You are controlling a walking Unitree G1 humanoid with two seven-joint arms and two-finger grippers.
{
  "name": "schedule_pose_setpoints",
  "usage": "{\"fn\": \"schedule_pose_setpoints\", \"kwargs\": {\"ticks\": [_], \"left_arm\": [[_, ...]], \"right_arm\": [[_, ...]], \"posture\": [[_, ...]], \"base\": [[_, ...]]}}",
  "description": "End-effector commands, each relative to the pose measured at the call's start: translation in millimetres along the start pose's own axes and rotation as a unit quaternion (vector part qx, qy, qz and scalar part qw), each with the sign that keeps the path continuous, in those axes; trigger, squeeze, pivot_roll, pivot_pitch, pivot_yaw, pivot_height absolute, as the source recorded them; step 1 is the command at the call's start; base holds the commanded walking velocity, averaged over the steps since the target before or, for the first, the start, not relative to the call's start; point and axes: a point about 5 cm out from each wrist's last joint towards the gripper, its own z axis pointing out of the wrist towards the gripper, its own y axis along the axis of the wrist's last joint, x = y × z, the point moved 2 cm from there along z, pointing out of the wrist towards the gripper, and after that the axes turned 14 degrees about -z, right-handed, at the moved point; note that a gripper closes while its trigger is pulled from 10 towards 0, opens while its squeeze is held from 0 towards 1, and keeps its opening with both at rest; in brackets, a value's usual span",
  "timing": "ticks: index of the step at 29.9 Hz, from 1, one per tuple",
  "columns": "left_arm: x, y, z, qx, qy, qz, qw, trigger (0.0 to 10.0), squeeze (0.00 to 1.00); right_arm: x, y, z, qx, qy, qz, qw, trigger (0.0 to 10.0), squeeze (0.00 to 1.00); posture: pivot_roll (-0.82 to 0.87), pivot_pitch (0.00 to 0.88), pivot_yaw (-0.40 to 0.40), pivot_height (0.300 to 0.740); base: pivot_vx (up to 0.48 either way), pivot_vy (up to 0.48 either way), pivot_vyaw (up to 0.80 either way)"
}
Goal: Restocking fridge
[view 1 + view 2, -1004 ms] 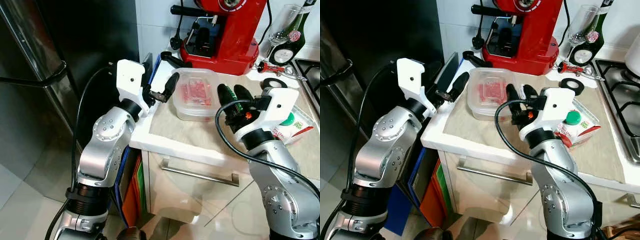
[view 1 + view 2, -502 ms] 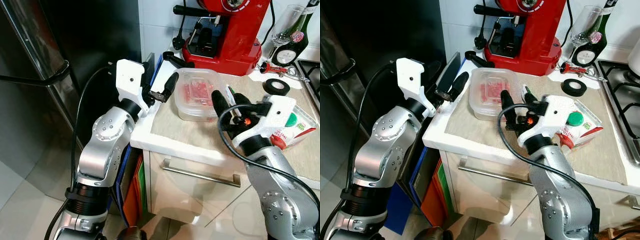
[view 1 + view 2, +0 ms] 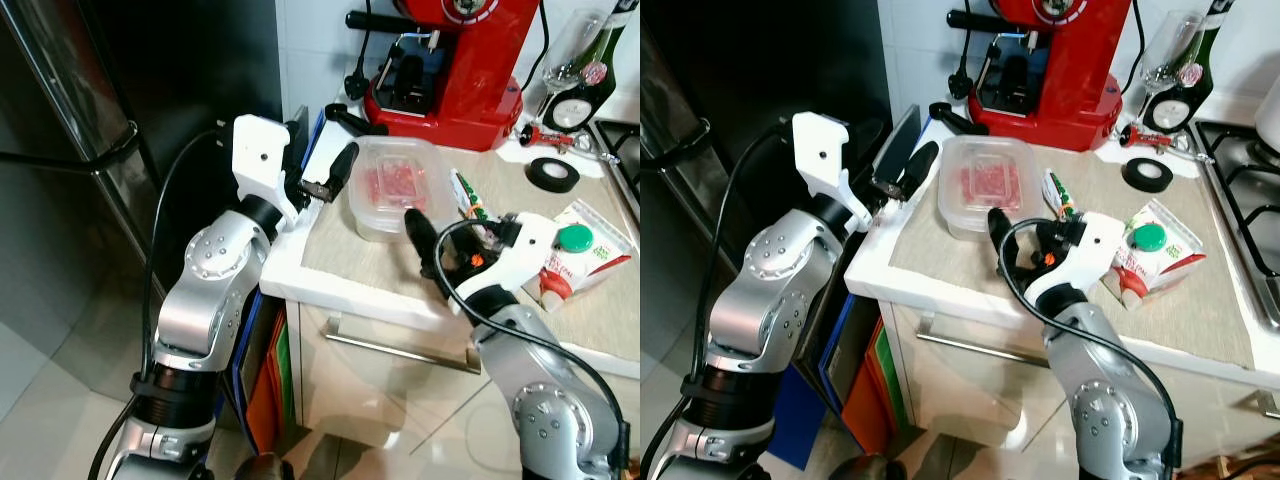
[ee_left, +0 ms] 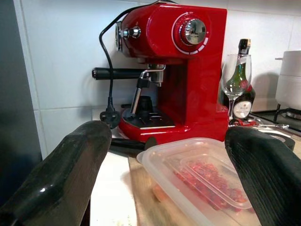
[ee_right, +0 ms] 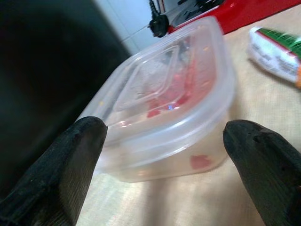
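Note:
A clear lidded plastic container (image 3: 398, 190) with red food sits on the beige counter mat (image 3: 370, 250) beside the dark fridge (image 3: 150, 80). My left gripper (image 3: 322, 168) hovers open at the counter's left edge, its fingers wide apart and aimed at the container (image 4: 202, 174). At the container's near side my right gripper (image 3: 1025, 240) is low over the mat and open, the box (image 5: 174, 103) lying ahead between its fingers without touching them. A green-and-white tube (image 3: 468, 197) lies just right of the container. A carton with a green cap (image 3: 580, 248) lies further right.
A red espresso machine (image 3: 450, 60) stands behind the container, with a wine glass (image 3: 570, 50), a bottle (image 3: 592, 85) and a black tape roll (image 3: 552, 173) to its right. The hob (image 3: 625, 150) is at the far right. A drawer handle (image 3: 400, 345) runs below the counter edge.
My right gripper has dropped and turned to face the container's near side and uncovering the tube. The left arm has stayed put.

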Motion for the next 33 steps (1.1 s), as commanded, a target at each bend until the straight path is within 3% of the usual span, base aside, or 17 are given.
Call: {"fn": "schedule_pose_setpoints", "kwargs": {"ticks": [1, 16, 17, 18, 19, 24, 33], "left_arm": [[-0.7, 3.2, 2.4, -0.003, -0.007, 0.008, 1.0, 10.0, 0.0], [1.5, 4.9, 1.3, -0.004, 0.0, 0.012, 1.0, 10.0, 0.0], [1.2, 4.8, 1.3, -0.003, -0.001, 0.012, 1.0, 10.0, 0.0], [1.1, 4.8, 1.3, -0.003, -0.001, 0.011, 1.0, 10.0, 0.0], [0.9, 4.7, 1.3, -0.003, -0.001, 0.011, 1.0, 10.0, 0.0], [1.1, 3.8, 1.3, 0.0, 0.0, 0.01, 1.0, 10.0, 0.0], [1.7, 3.3, 2.1, 0.002, 0.001, 0.009, 1.0, 10.0, 0.0]], "right_arm": [[0.7, -0.6, 2.7, 0.007, 0.001, 0.012, 1.0, 10.0, 0.0], [1.3, -8.3, 26.8, 0.019, -0.027, 0.103, 0.994, 10.0, 0.0], [0.4, -11.2, 29.0, 0.025, -0.038, 0.127, 0.991, 8.0, 0.0], [-0.1, -13.4, 30.5, 0.03, -0.045, 0.144, 0.988, 8.0, 0.0], [-1.0, -15.2, 32.1, 0.033, -0.048, 0.156, 0.986, 0.0, 0.0], [-5.7, -22.1, 37.8, 0.047, -0.067, 0.184, 0.98, 0.0, 0.0], [-16.9, -12.4, 41.2, 0.025, -0.096, 0.186, 0.978, 0.0, 0.0]], "posture": [[0.1, 0.0, 0.032, 0.73], [0.11, 0.008, 0.035, 0.73], [0.11, 0.009, 0.034, 0.73], [0.11, 0.01, 0.034, 0.73], [0.11, 0.01, 0.033, 0.73], [0.11, 0.013, 0.033, 0.73], [0.11, 0.013, 0.035, 0.73]], "base": [[0.0, 0.0, 0.0], [0.0, 0.0, 0.0], [0.0, 0.0, 0.0], [0.0, 0.0, 0.0], [0.0, 0.0, 0.0], [0.0, 0.0, 0.0], [0.0, 0.0, 0.0]]}}
